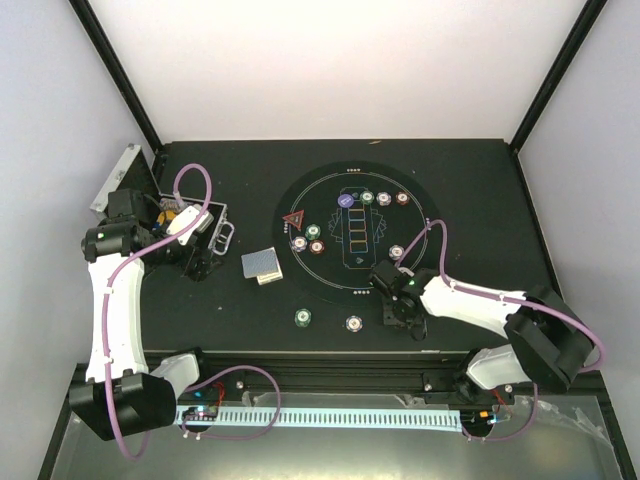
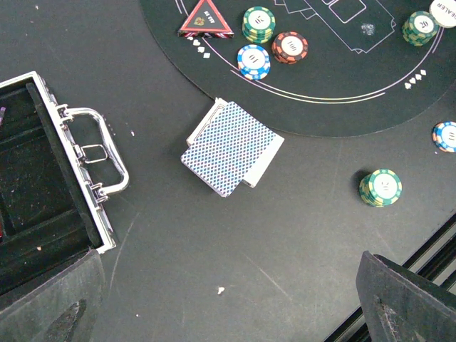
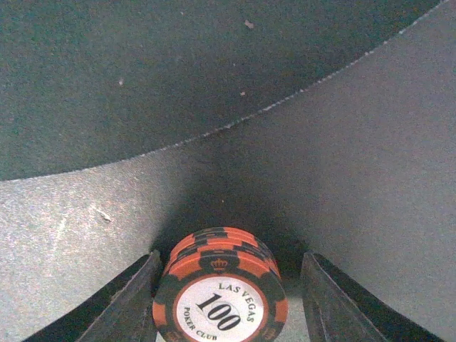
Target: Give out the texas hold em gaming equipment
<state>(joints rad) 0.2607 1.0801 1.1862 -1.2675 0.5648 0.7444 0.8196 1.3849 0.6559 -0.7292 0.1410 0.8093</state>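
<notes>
Poker chips (image 3: 219,288), a red-and-black stack of them, stand between the right jaws. The jaws are parted. The left finger (image 3: 125,306) sits at the stack's edge, touching it or just short of it; I cannot tell which. The right finger (image 3: 342,310) stands clear, with a strip of bench (image 3: 370,178) showing in the gap. The top chip reads 100. The stack rests on the bare bench, just outside the curved edge of the round black mat (image 3: 142,78). In the top view the right jaws are down low by the mat's near right rim, and the arm hides the stack there.

The left jaws are spread wide with nothing between them and hang above the bench beside the open silver case (image 2: 78,178). Their fingers (image 2: 406,299) fill the bottom corners of the left wrist view. The deck of blue-backed playing cards (image 2: 231,148) lies face down on the bench between the case and the mat, slightly fanned and touching the mat's edge.

On the mat's left side lies the red triangle marker (image 2: 206,19). Close beside it are a green stack (image 2: 258,23), a red stack (image 2: 290,47) and a blue chip (image 2: 254,61). At the mat's far side a purple button (image 1: 347,200) begins a short row of chips. Two more pieces sit on the bench off the mat's near edge, a green one (image 2: 380,187) and a blue-striped one (image 2: 445,135).
</notes>
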